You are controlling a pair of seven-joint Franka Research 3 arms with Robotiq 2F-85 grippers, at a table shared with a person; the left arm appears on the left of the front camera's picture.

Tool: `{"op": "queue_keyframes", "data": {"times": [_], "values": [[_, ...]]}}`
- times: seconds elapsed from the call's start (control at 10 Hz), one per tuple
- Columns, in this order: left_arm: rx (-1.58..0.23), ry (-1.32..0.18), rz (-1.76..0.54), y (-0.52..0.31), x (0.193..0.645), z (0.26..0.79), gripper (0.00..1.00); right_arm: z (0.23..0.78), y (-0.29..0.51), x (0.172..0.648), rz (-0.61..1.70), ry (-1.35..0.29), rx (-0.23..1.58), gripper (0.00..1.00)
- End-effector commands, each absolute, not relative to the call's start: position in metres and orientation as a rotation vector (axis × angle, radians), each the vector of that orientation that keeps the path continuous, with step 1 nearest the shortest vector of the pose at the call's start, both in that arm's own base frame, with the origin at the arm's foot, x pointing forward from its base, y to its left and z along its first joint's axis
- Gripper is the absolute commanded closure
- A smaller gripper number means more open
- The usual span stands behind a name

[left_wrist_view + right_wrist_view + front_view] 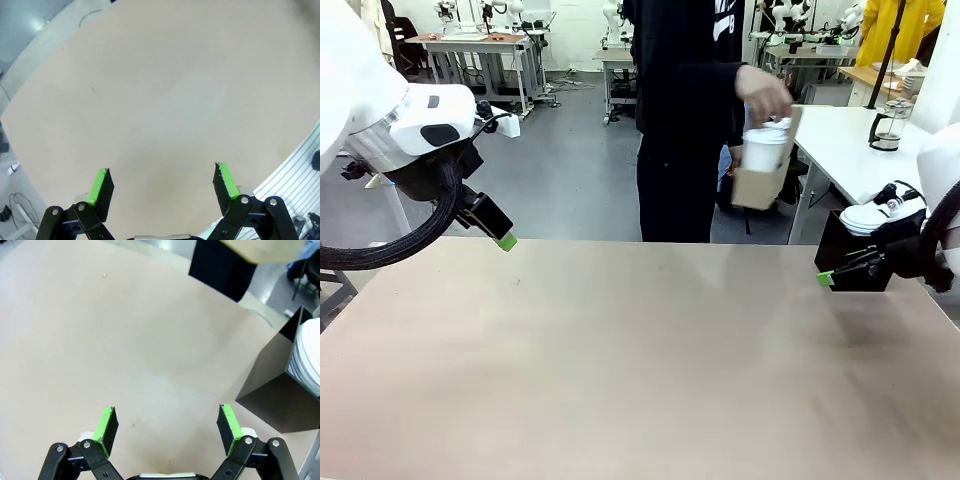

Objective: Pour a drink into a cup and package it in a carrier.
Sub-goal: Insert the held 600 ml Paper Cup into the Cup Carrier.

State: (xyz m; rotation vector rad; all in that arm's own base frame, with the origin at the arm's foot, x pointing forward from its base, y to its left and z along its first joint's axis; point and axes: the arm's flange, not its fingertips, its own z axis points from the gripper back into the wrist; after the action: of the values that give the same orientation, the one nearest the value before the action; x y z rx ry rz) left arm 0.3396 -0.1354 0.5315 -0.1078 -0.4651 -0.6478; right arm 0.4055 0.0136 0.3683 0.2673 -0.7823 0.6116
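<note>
A: Where is the tall white paper cup with its white plastic lid (766, 146)?

B: Off the table. The person standing at the far side, in dark clothing (685, 120), holds it up in the low brown cardboard carrier (760, 183), one hand (763, 93) over the top. Cup and carrier are somewhat blurred.

A: And the dark coffee-like drink?

B: In the clear glass jug with the metal-banded top (888, 125), standing on a white table behind, at the right.

A: The left gripper (162, 182)?

B: Jaws spread wide, nothing between the green pads (100, 184); it hangs above the bare beige tabletop (620, 350) near the far left edge.

A: The right gripper (167, 425)?

B: Likewise wide and empty, over the table's right side. Just beside it stands a black square box (280, 385) holding a stack of white lids (307, 357).
</note>
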Motion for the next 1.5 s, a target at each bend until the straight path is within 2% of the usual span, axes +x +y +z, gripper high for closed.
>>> {"op": "queue_keyframes", "data": {"times": [0.0,1.4], "values": [[-0.097,-0.462,-0.654,-0.1337,0.3392,0.5325,0.00,0.3676,0.0120,0.4051,0.591,-0.784,0.256,0.00],[-0.097,-0.462,-0.654,-0.1337,0.3392,0.5325,0.00,0.3676,0.0120,0.4051,0.591,-0.784,0.256,0.00]]}}
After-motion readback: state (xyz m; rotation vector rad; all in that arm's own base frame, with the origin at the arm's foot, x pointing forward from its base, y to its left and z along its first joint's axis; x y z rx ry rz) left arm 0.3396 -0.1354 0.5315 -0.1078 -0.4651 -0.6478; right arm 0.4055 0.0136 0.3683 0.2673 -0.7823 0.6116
